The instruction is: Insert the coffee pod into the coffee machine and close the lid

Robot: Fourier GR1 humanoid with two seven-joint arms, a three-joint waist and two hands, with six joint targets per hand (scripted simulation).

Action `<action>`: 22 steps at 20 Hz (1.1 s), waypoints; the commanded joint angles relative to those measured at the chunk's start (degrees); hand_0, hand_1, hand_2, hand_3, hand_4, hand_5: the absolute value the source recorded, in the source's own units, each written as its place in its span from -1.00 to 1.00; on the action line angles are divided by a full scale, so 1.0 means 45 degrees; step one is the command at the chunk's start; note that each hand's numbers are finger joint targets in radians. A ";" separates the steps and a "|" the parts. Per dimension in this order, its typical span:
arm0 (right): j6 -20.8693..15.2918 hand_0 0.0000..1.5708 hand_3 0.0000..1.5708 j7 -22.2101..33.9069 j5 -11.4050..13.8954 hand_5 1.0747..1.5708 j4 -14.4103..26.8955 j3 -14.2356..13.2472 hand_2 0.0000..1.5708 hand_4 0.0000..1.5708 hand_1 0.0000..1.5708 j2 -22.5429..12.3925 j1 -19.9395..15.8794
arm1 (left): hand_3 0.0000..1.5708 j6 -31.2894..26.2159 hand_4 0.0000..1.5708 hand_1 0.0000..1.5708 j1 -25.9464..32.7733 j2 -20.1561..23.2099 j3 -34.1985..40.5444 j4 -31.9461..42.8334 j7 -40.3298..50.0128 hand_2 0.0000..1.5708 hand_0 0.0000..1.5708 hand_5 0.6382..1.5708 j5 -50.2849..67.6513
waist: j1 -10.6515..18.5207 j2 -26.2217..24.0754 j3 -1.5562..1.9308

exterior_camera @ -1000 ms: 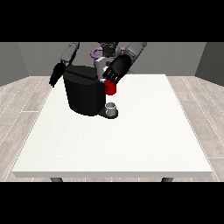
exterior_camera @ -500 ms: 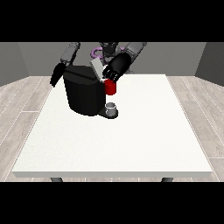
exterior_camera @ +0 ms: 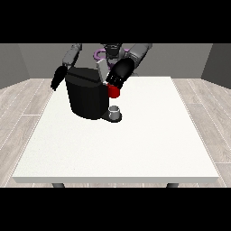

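Going left to right: the hand at the view's left (exterior_camera: pixel 58 77) hangs beside the left side of the coffee machine (exterior_camera: pixel 86 95), just off its upper corner, near but not clearly touching. I can't tell how its fingers sit, so I won't guess. It doesn't look like it has hold of anything, though I can't be sure.

The machine itself is a black block sitting on the white table (exterior_camera: pixel 135 149), toward the far left part. At its right front foot there's a small grey thing (exterior_camera: pixel 115 111) on the base, like a cup. I can't tell whether it's the pod, so I'm just calling it a grey thing.

Next over is a red thing at the machine (exterior_camera: pixel 114 91), right at its upper right side, above the grey thing.

The hand at the view's right (exterior_camera: pixel 118 74) is directly above and touching or nearly touching that red thing, arm reaching down from the right. Whether it's closed, or closed on something, is too small to see.

My take: that hand is clearly the nearer one to the loading spot, sitting just up and right of it, so the next move is probably its job.
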 commanded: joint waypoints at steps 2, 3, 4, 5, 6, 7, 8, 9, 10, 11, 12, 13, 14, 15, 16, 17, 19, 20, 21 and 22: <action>0.0043 -1.00 -1.00 0.0777 -0.0017 1.00 -0.0422 -0.0061 -1.00 -1.00 -1.00 -0.0211 -0.0478 | 0.30 0.0415 -1.00 0.49 0.0301 0.0410 -0.0091 0.0329 -0.0864 0.49 0.49 1.00 -0.0323 | -0.0005 0.0296 -0.0008; 0.0358 -1.00 -1.00 0.0491 -0.0379 1.00 0.0011 -0.0408 -1.00 -1.00 -1.00 -0.0422 -0.0685 | 0.27 0.0344 -1.00 0.45 0.0019 0.0081 -0.0126 0.0219 -0.0329 0.46 0.45 1.00 -0.0351 | 0.0036 0.0347 -0.0002; 0.0033 -1.00 -1.00 0.0990 0.0049 1.00 -0.0625 0.0174 -1.00 -1.00 -1.00 -0.0010 0.0170 | 0.26 -0.0138 -1.00 0.40 0.0275 0.0795 0.0193 0.0686 -0.0887 0.43 0.40 1.00 -0.0120 | -0.0227 -0.0246 -0.0008; 0.0088 -1.00 -1.00 0.0158 0.0047 1.00 -0.0139 -0.0147 -1.00 -1.00 -1.00 -0.0382 -0.0074 | 0.29 0.0352 -1.00 0.42 0.0419 -0.0183 -0.0075 0.0327 -0.0492 0.45 0.42 1.00 -0.0225 | 0.0038 -0.0065 -0.0003; -0.0059 -1.00 -1.00 0.0621 -0.0121 1.00 -0.0284 -0.0123 -1.00 -1.00 -1.00 -0.0040 -0.0698 | 0.25 0.0272 -1.00 0.42 -0.0309 0.0242 0.0261 0.0485 -0.0441 0.45 0.42 1.00 -0.0106 | -0.0166 0.0435 -0.0003; -0.0235 -1.00 -1.00 0.0989 0.0171 1.00 -0.0464 0.0293 -1.00 -0.95 -1.00 0.0269 -0.0487 | 0.24 0.0192 -1.00 0.41 -0.0230 0.0184 0.0264 0.0560 -0.0628 0.44 0.41 1.00 -0.0053 | -0.0135 0.0068 -0.0006; -0.0467 -1.00 -1.00 0.0151 0.0308 1.00 -0.0340 0.0397 -1.00 -0.92 -1.00 0.0497 -0.0316 | 0.23 0.0646 -1.00 0.41 -0.0569 0.0572 0.0491 0.0413 -0.0659 0.43 0.41 1.00 -0.0077 | -0.0200 0.0750 -0.0003; 0.0293 -1.00 -1.00 0.0676 -0.0001 1.00 -0.0721 0.0299 -1.00 -0.95 -1.00 -0.0059 -0.0164 | 0.23 0.0610 -1.00 0.45 -0.0108 0.0513 0.0674 0.0682 -0.0875 0.45 0.45 1.00 0.0128 | -0.0478 0.0296 -0.0007; 0.0106 -1.00 -1.00 0.0596 0.0183 1.00 -0.0895 0.0606 -1.00 -0.89 -1.00 0.0260 -0.0284 | 0.21 0.1015 -1.00 0.46 -0.0467 0.0562 0.0775 0.0704 -0.0621 0.46 0.46 1.00 0.0029 | -0.0819 0.0679 -0.0007; 0.0231 -1.00 -1.00 0.1313 0.0147 1.00 -0.1318 0.0406 -1.00 -1.00 -1.00 -0.0167 -0.0001 | 0.22 0.0608 -1.00 0.54 -0.0055 0.1158 0.0848 0.0856 -0.1524 0.50 0.54 1.00 0.0160 | -0.0869 0.0159 -0.0013; -0.0319 -1.00 -1.00 0.0476 0.0406 1.00 -0.0288 0.0468 -1.00 -0.82 -1.00 0.0345 -0.0006 | 0.22 0.1053 -1.00 0.59 -0.0327 -0.0205 0.0534 0.0342 -0.0534 0.54 0.59 1.00 0.0053 | -0.0315 0.0264 -0.0001; -0.0223 -1.00 -1.00 0.0798 0.0419 1.00 -0.1005 0.0607 -1.00 -0.87 -1.00 0.0271 -0.0380 | 0.21 0.1081 -1.00 0.57 -0.0481 0.0849 0.0741 0.0622 -0.1264 0.53 0.57 1.00 -0.0034 | -0.0607 0.0745 -0.0007; -0.0492 -1.00 -1.00 -0.0006 0.0573 1.00 -0.0591 0.0562 -1.00 -0.86 -1.00 0.0361 -0.0029 | 0.21 0.1281 -1.00 0.59 -0.0416 0.0637 0.0722 0.0368 -0.1449 0.54 0.59 1.00 0.0030 | -0.0408 0.1115 -0.0004; -0.0097 -1.00 -1.00 0.1038 0.0380 1.00 -0.0530 0.0129 -1.00 -1.00 -1.00 -0.0301 -0.0917 | 0.24 0.0823 -1.00 0.58 -0.0754 0.0789 0.0745 0.0459 -0.1403 0.53 0.58 1.00 0.0071 | -0.0297 0.0932 -0.0005; -0.0504 -1.00 -1.00 0.1344 0.0543 1.00 -0.0646 0.0488 -1.00 -0.91 -1.00 0.0340 -0.1020 | 0.24 0.0988 -1.00 0.54 -0.0813 0.0378 0.0542 0.0519 -0.0985 0.51 0.54 1.00 -0.0138 | -0.0388 0.0699 -0.0004; -0.0398 -1.00 -1.00 0.0641 0.0435 1.00 -0.0405 0.0197 -1.00 -0.91 -1.00 0.0034 -0.0830 | 0.24 0.1120 -1.00 0.56 -0.0560 0.0356 0.0544 0.0383 -0.1378 0.53 0.56 1.00 -0.0082 | -0.0243 0.1028 -0.0002; -0.0177 -1.00 -1.00 0.0591 0.0386 1.00 -0.0344 0.0283 -1.00 -0.81 -1.00 0.0010 -0.0540 | 0.23 0.0837 -1.00 0.62 -0.0615 0.0564 0.0582 0.0419 -0.1532 0.57 0.62 1.00 -0.0054 | -0.0258 0.0810 -0.0001; 0.0273 -1.00 -1.00 0.0844 0.0221 1.00 -0.0624 0.0174 -1.00 -0.73 -1.00 -0.0413 -0.0508 | 0.20 0.0725 -1.00 0.59 -0.0684 0.1180 0.0690 0.0584 -0.1557 0.55 0.59 1.00 -0.0158 | -0.0537 0.0661 -0.0002; -0.0507 -1.00 -1.00 0.0531 0.0609 1.00 -0.0333 0.0327 -1.00 -0.86 -1.00 0.0118 -0.0729 | 0.13 0.1196 -1.00 0.56 -0.0734 0.0559 0.0334 0.0287 -0.1432 0.49 0.56 1.00 -0.0421 | -0.0269 0.0925 0.0000; -0.0186 -1.00 -1.00 0.0931 0.0315 1.00 -0.0619 0.0144 -1.00 -0.76 -1.00 -0.0110 -0.0804 | 0.07 0.1290 -1.00 0.46 -0.0641 0.0982 0.0433 0.0384 -0.1715 0.42 0.46 1.00 -0.0467 | -0.0429 0.0838 -0.0003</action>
